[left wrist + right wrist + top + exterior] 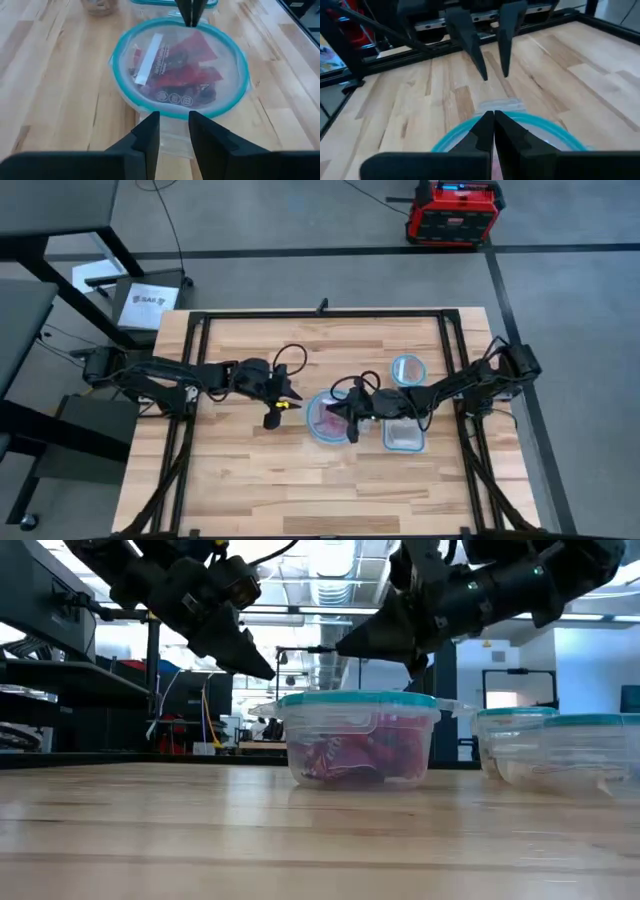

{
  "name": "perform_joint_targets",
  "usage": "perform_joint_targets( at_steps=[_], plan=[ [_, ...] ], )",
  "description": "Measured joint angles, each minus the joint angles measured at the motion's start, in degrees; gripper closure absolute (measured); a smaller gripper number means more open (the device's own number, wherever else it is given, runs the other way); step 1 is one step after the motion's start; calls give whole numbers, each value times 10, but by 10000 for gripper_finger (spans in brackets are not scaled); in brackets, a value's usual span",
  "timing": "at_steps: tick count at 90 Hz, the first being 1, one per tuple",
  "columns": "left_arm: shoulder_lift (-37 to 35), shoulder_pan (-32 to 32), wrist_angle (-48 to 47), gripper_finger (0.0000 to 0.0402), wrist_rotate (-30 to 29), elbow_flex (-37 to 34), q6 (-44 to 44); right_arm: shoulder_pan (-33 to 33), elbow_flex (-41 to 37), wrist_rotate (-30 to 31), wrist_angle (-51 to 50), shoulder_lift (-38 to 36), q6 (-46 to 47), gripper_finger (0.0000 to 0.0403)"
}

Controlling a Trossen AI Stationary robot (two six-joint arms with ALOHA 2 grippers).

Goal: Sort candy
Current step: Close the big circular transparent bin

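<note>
Two claws (pixel 275 413), three bowls (pixel 327 418)

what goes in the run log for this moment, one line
left claw: open, beside bowl | right claw: shut, over bowl rim | candy: in bowl | phase: sorting

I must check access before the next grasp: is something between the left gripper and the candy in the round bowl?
Yes. A clear lid with a teal rim covers the round bowl, so the red candy sits beneath it. The left gripper, open, hovers beside the rim; the right gripper is shut above it.
</note>
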Motion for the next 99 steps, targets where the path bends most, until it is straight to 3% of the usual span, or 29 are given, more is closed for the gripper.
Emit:
perform_joint_targets(
  at_steps=[37, 58, 99],
  plan=[
    [0, 0, 12, 336, -1, 0, 55, 0, 0, 8, 0, 0, 28, 403],
    [0, 2, 11, 336, 3, 0, 63, 1, 15, 37, 60, 54, 39, 403],
    [6, 73, 1, 336, 147, 0, 152, -2, 61, 77, 43, 104, 40, 403]
  ],
)
